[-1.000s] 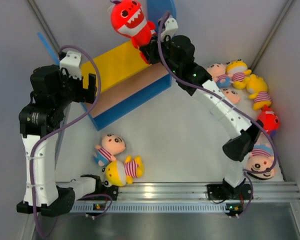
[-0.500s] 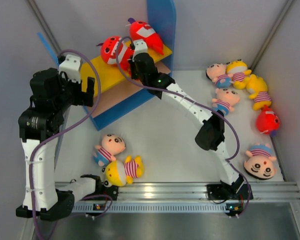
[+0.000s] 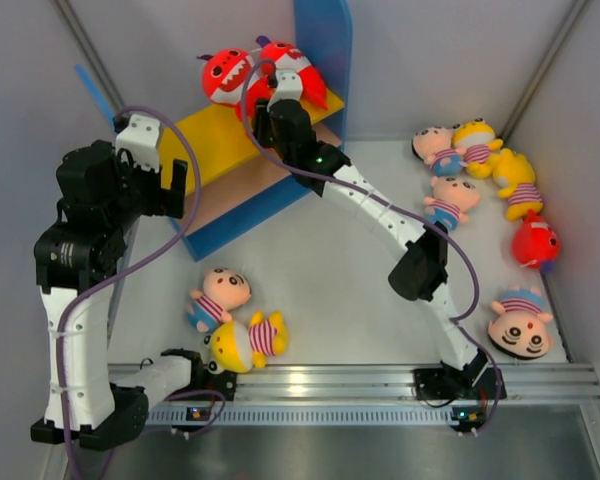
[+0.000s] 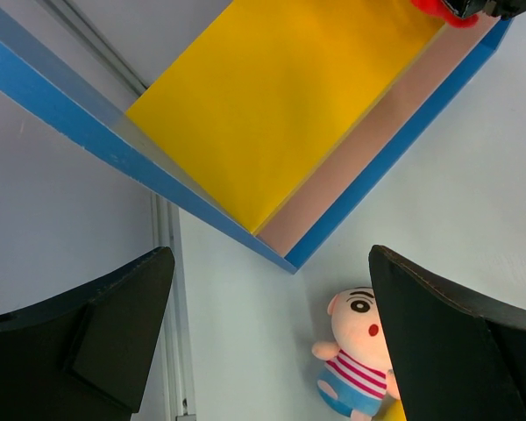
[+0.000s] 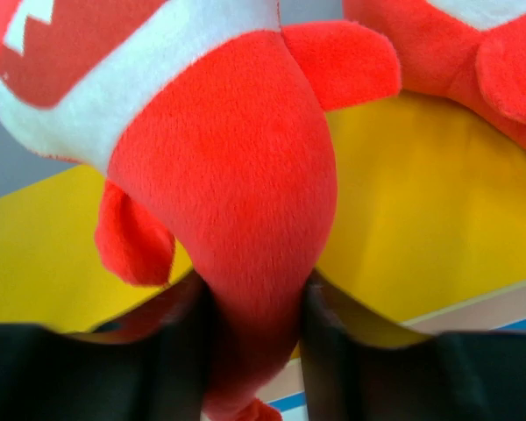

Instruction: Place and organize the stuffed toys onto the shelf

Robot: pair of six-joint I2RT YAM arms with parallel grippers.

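Note:
The shelf (image 3: 280,190) stands at the back centre, with a yellow top board (image 3: 215,135) and blue sides. My right gripper (image 3: 258,100) is opening to let go of the tail of a red shark (image 3: 225,75) on the top board; it fills the right wrist view (image 5: 228,175). A second red shark (image 3: 292,68) lies beside it on the board (image 5: 473,53). My left gripper (image 3: 172,175) is open and empty, left of the shelf (image 4: 280,114). A pink-faced doll (image 3: 218,295) and a yellow doll (image 3: 245,340) lie on the table at front left.
Several more toys lie along the right side: a pink-faced doll (image 3: 435,145), yellow dolls (image 3: 475,135) (image 3: 515,180), another pink-faced doll (image 3: 450,200), a red shark (image 3: 535,240) and a pink-faced doll (image 3: 520,322). The pink-faced doll also shows in the left wrist view (image 4: 359,351).
My right gripper has carried the red shark down from above the shelf onto the yellow top board, beside the other shark. The left arm has barely moved.

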